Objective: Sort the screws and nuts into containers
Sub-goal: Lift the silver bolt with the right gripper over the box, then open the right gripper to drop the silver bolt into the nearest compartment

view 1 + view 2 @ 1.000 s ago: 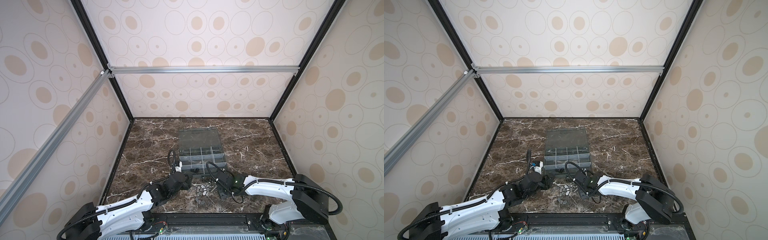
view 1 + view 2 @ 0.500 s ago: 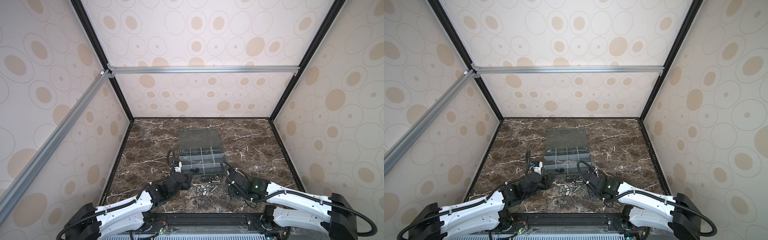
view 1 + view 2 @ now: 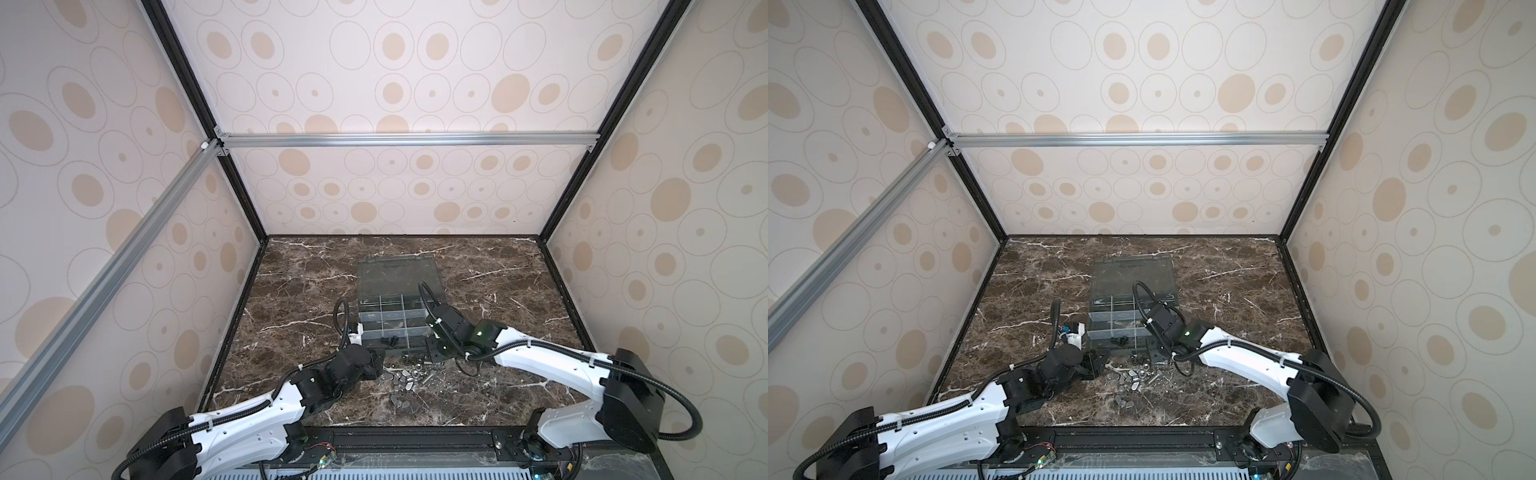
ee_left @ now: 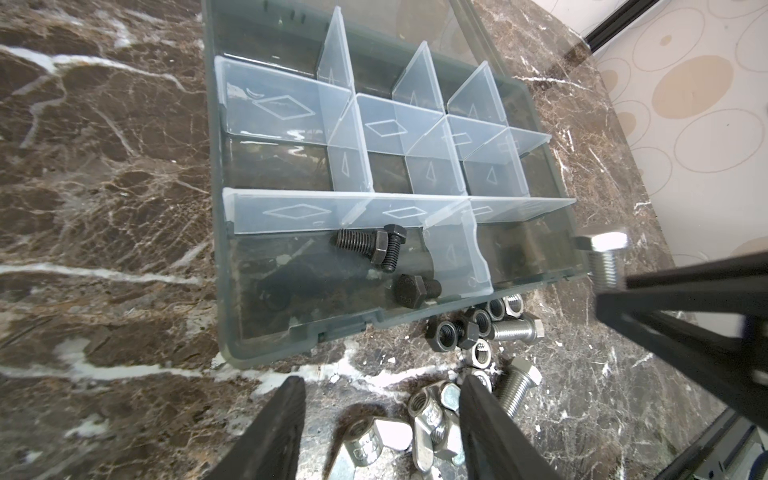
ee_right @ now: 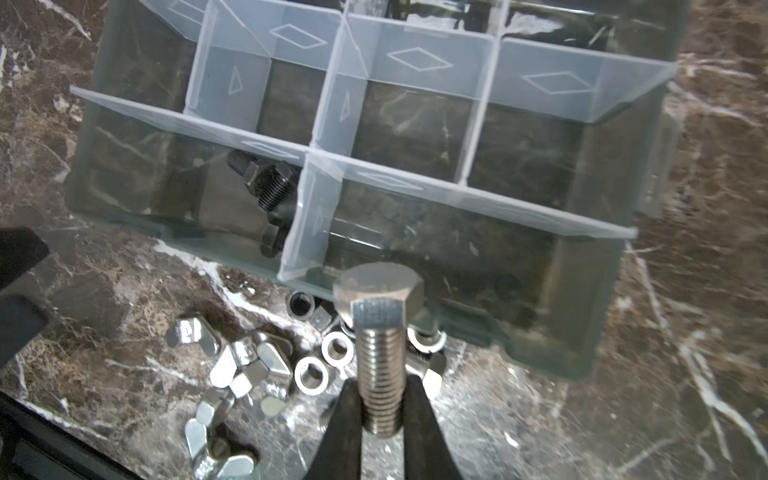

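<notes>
- Two arms reach toward the organizer box (image 3: 380, 316) on the table (image 3: 299, 291) in both top views; loose nuts (image 3: 401, 376) lie before it.
- Left wrist: left end effector (image 4: 380, 384) spread, empty, over the nuts; three black screws (image 4: 374, 245) lie in one compartment.
- Right wrist: right end effector (image 5: 380, 386) pinches a silver screw (image 5: 380, 328) by its thread end beside the box; so short a hold may let it swivel and drop outside.

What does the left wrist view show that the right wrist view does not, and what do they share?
Left wrist only: the patterned wall. Both: the left gripper standing open by the nuts, the right gripper pinching the silver screw by its thread, black screws in the organizer box, loose nuts.
</notes>
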Motion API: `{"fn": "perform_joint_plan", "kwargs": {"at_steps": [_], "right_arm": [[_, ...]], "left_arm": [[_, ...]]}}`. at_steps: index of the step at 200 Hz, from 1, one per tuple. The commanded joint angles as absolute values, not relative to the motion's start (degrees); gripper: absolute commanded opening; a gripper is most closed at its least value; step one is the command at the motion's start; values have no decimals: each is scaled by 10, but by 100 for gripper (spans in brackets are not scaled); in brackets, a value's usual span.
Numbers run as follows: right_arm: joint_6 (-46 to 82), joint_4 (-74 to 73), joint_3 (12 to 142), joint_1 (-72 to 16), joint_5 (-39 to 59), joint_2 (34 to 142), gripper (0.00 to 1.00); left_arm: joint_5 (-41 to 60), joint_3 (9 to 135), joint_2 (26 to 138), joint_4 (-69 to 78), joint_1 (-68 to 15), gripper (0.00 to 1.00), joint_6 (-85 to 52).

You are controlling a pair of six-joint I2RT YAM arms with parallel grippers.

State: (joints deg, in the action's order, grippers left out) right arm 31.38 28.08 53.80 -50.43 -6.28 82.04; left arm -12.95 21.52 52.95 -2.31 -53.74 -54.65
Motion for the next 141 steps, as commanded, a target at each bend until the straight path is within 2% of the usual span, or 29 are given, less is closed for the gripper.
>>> {"fn": "perform_joint_plan", "kwargs": {"at_steps": [1, 109, 141], "right_arm": [[311, 250, 556, -503, -45, 851, 16], [306, 248, 559, -488, -66, 864, 16], [306, 256, 565, -487, -66, 865, 29]], "left_arm": [[-139, 217, 515, -41, -536, 60, -556], [-137, 201, 497, -42, -537, 60, -569], [-136, 200, 496, -42, -536, 60, -572]]}}
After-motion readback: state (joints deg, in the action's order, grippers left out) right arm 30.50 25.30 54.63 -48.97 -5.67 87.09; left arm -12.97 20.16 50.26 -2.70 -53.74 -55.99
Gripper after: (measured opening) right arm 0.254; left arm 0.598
